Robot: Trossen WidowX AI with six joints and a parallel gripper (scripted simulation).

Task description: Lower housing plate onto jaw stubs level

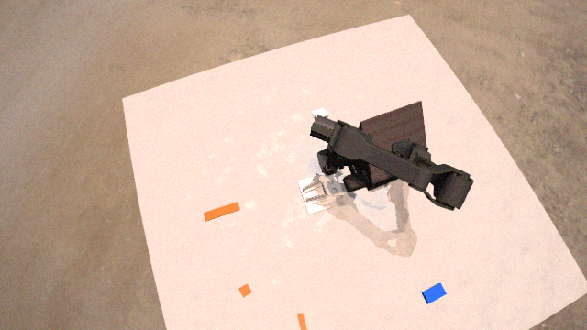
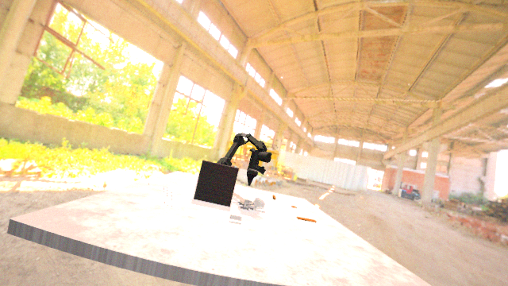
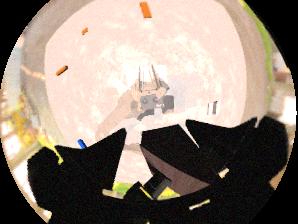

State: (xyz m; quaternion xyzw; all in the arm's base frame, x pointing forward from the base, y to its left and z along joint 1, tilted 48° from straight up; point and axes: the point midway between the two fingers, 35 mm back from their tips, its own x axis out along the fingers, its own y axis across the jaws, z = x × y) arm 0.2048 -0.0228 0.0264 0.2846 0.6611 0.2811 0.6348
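Observation:
My gripper (image 1: 338, 176) (image 2: 250, 183) (image 3: 156, 127) is open and empty, held above the small assembly and apart from it. The grey housing plate (image 1: 334, 185) (image 3: 149, 105) shows two round marks and lies at the rear end of the two jaws, on the side toward the gripper in the wrist view. The two slim jaws point away from it, side by side, over a white base (image 1: 314, 209). The assembly shows small in the exterior view. The arm's shadow crosses it, and I cannot tell whether the housing plate is level or fully down on the stubs.
A tall dark box (image 1: 395, 124) (image 2: 216, 183) stands close beside the arm. A small white block (image 1: 320, 113) (image 2: 235, 219) (image 3: 213, 107) lies beyond the gripper. Orange pieces (image 1: 222, 212) (image 1: 245, 291) (image 1: 302, 322) and a blue block (image 1: 434, 293) lie farther off on the table.

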